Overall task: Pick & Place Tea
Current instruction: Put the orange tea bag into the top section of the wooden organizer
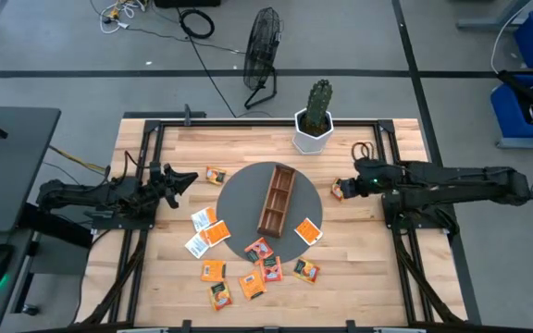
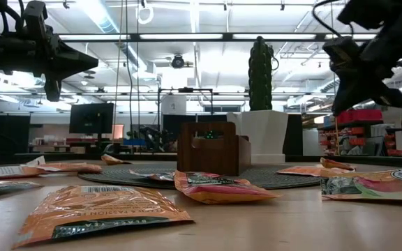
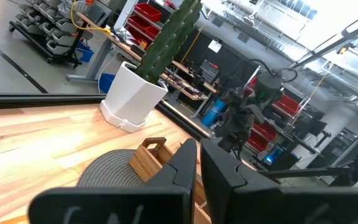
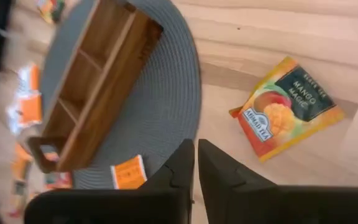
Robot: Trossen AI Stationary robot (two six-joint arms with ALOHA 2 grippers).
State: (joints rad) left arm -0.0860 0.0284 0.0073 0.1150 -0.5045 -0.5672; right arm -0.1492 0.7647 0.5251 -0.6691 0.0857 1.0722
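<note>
Seemingly, we stand at the outset of the task: the wooden compartment tray (image 1: 276,200) lies at the centre of the round grey mat (image 1: 239,199), and in the right wrist view its compartments show nothing in them, so we judge that no tea has yet been placed. The tea sachets (image 1: 253,264) lie scattered on the table (image 1: 359,277), most of them clustered from about 5 to 8 o'clock of the tray, two or three overlapping the mat's edge, one near 10 o'clock, and one white-and-orange sachet (image 1: 308,230) on the mat at about 4 o'clock. We see the right gripper (image 1: 348,188) at 3 o'clock of the tray, hanging above a single orange mango sachet (image 4: 286,107) that lies flat on the wood just off the mat; its jaws are nearly together and hold nothing. The left gripper (image 1: 185,181) waits at 9 o'clock, raised over the table, its fingers clenched on nothing. Up close, the sachets look flat, square and thin, with glossy paper faces, mostly orange, some slightly puffed or curled at the edges. All remain to be picked.
</note>
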